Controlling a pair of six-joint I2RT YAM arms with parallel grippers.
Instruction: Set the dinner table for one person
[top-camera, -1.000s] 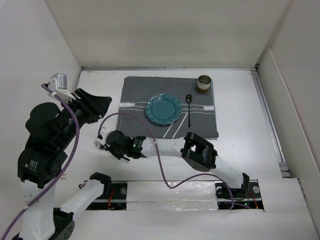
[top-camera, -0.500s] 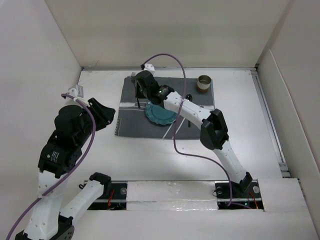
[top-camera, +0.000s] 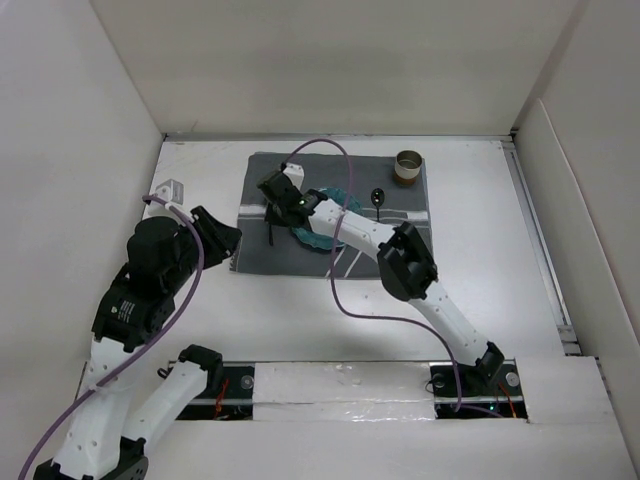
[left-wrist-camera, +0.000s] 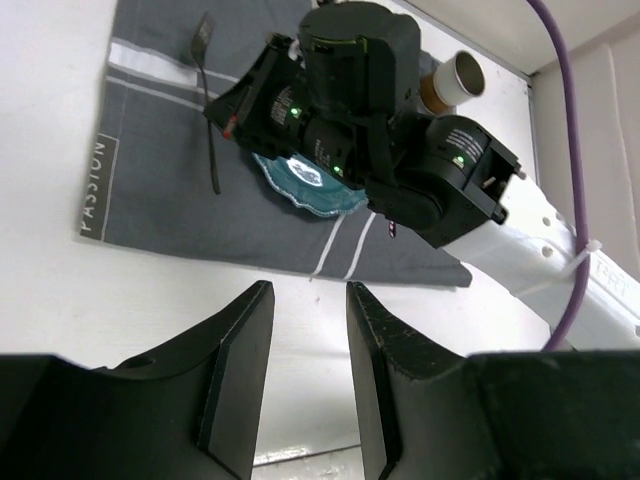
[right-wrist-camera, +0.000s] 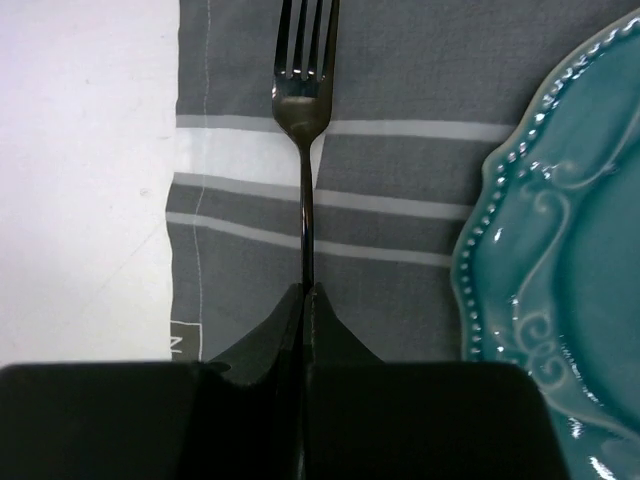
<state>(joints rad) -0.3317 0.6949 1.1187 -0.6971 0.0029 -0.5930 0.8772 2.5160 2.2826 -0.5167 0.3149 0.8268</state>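
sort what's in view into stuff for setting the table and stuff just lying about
For the job: plain white tabletop, grey white-striped cloth mat, teal scalloped plate, dark metal fork pinched in the right gripper, dark spoon, tan round cup.
Not in use: purple cable, empty left gripper.

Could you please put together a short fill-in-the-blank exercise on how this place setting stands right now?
1. The right gripper is shut on the handle of the ____.
2. Seen from above, that utensil is on the ____ side of the teal plate.
3. The spoon is on the plate's ____ side.
4. The left gripper, its jaws apart, holds ____.
Missing words: fork; left; right; nothing.
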